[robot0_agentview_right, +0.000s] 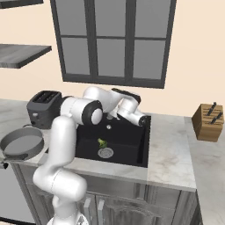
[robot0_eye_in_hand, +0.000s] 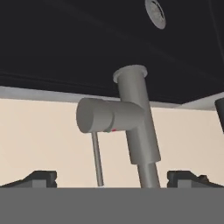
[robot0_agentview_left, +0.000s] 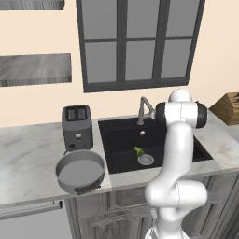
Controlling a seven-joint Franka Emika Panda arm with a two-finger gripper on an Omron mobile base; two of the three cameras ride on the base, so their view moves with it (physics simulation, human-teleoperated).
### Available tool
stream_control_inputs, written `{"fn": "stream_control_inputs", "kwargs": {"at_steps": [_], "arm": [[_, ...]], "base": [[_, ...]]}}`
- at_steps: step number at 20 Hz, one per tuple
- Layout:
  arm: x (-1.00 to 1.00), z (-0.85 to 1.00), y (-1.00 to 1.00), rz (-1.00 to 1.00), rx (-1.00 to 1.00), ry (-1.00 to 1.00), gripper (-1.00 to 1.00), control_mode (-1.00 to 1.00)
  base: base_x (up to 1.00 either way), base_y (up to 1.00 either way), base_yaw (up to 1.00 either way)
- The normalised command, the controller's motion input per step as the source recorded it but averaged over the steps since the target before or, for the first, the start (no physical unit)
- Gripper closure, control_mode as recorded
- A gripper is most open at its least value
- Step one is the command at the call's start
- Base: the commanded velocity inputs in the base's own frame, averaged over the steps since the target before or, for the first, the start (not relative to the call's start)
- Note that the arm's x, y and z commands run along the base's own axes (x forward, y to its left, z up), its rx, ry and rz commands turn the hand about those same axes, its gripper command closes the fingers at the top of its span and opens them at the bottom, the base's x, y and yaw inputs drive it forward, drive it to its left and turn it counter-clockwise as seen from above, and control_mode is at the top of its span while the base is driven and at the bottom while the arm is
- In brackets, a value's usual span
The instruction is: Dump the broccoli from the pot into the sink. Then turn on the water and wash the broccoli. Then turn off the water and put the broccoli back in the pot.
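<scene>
The broccoli lies on the floor of the black sink, just beside the round silver drain. The grey pot stands upright on the counter left of the sink, with nothing showing inside it. My gripper is open, level with the faucet at the basin's back edge. In the hand view the faucet's stubby side handle sits close ahead, between my fingertips. No water runs from the spout.
A dark two-slot toaster stands behind the pot. A wooden knife block sits on the counter to the right. A window is on the wall behind the faucet. My arm reaches over the sink's right half.
</scene>
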Motion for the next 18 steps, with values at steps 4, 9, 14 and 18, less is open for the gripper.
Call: {"fn": "stream_control_inputs", "kwargs": {"at_steps": [4,9,14,18], "arm": [[0.24,-0.09,0.01,0.0,0.0,0.01,-1.0,-1.0],[0.21,-0.1,0.0,0.0,0.0,0.0,-1.0,-1.0],[0.19,-0.14,0.0,-0.01,0.0,0.01,-1.0,-1.0],[0.19,-0.12,0.0,-0.01,0.0,0.01,-1.0,-1.0]], "base": [[0.0,0.0,0.0],[0.0,0.0,0.0],[0.0,0.0,0.0],[0.0,0.0,0.0]]}}
